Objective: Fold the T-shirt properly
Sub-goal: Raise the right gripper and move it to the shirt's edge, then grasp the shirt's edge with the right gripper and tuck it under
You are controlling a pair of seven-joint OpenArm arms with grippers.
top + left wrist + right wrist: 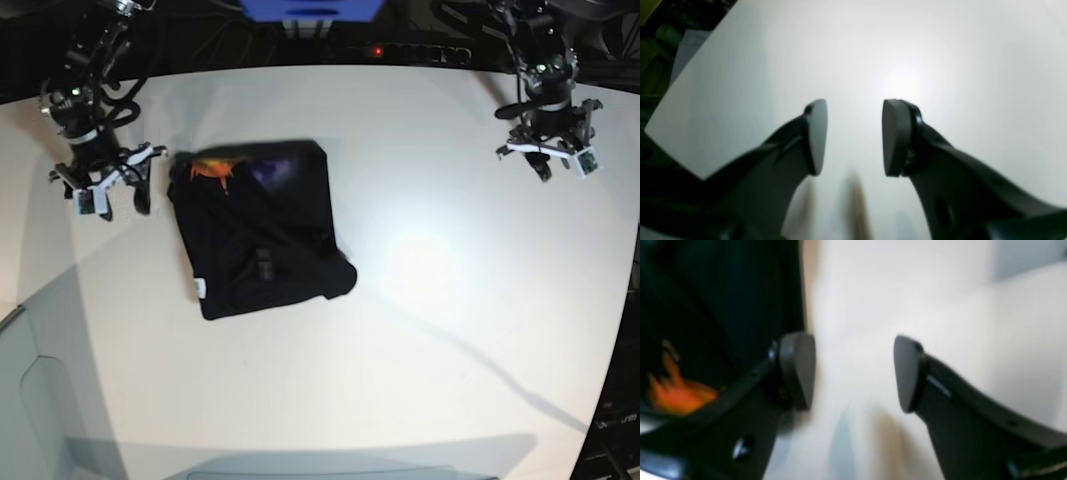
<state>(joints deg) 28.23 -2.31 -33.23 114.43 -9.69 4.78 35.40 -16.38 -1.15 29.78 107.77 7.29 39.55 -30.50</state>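
Observation:
The black T-shirt [257, 230] lies folded into a rough rectangle on the white table [430, 300], left of centre, with an orange and purplish print at its far edge and a small white tag at its near left edge. In the right wrist view its dark cloth [720, 293] and orange print fill the left side. My right gripper [118, 205] [853, 373] hangs open just left of the shirt, holding nothing. My left gripper [548, 170] [855, 136] hangs open over bare table at the far right, well away from the shirt.
The table's far edge [320, 68] borders dark equipment and cables. A table corner [703, 178] shows in the left wrist view with dark clutter beyond it. A pale panel [30, 400] sits at the near left.

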